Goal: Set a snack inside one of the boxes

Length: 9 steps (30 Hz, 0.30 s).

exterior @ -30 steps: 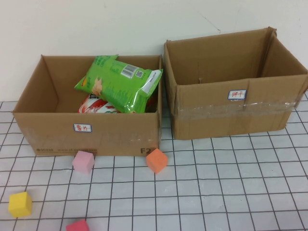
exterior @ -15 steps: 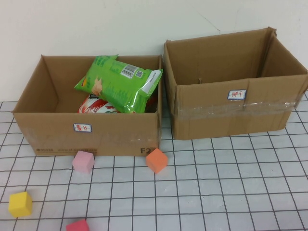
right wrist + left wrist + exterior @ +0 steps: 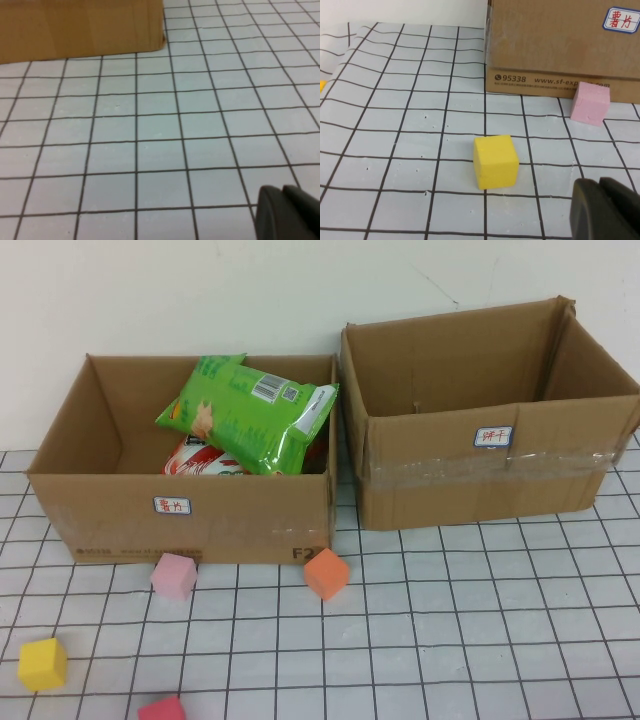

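Observation:
A green snack bag (image 3: 250, 412) lies on top of a red snack bag (image 3: 200, 460) inside the left cardboard box (image 3: 180, 510). The right cardboard box (image 3: 480, 465) stands beside it and shows nothing inside. Neither gripper shows in the high view. My left gripper (image 3: 605, 207) is shut and empty, low over the grid mat near a yellow cube (image 3: 495, 161); the left box (image 3: 560, 45) is ahead of it. My right gripper (image 3: 287, 212) is shut and empty over bare mat, with a box corner (image 3: 80, 25) ahead.
Foam cubes lie on the mat in front of the left box: pink (image 3: 174, 575), orange (image 3: 326, 573), yellow (image 3: 42, 664) and red (image 3: 161, 708). The pink cube also shows in the left wrist view (image 3: 590, 102). A white wall stands behind the boxes.

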{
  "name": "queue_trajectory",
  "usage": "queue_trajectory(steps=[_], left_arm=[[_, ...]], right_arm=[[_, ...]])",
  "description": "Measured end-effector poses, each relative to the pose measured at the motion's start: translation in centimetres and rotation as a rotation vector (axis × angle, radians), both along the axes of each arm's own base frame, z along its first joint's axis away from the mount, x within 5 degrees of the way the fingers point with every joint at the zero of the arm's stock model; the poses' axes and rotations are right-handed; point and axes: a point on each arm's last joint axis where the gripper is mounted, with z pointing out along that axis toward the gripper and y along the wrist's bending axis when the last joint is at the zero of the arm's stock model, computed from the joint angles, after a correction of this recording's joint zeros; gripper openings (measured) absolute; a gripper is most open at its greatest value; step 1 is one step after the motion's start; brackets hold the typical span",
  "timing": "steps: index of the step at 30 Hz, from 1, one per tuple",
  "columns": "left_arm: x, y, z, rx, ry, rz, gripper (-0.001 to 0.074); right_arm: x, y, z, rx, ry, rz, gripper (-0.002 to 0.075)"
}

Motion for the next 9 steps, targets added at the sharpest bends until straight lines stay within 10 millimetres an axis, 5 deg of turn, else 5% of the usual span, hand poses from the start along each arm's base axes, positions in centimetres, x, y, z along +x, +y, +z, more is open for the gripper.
queue_trajectory(steps=[9], left_arm=[[0.00, 0.00, 0.00, 0.000, 0.000, 0.000, -0.0001]], right_arm=[[0.00, 0.13, 0.00, -0.002, 0.000, 0.028, 0.0001]])
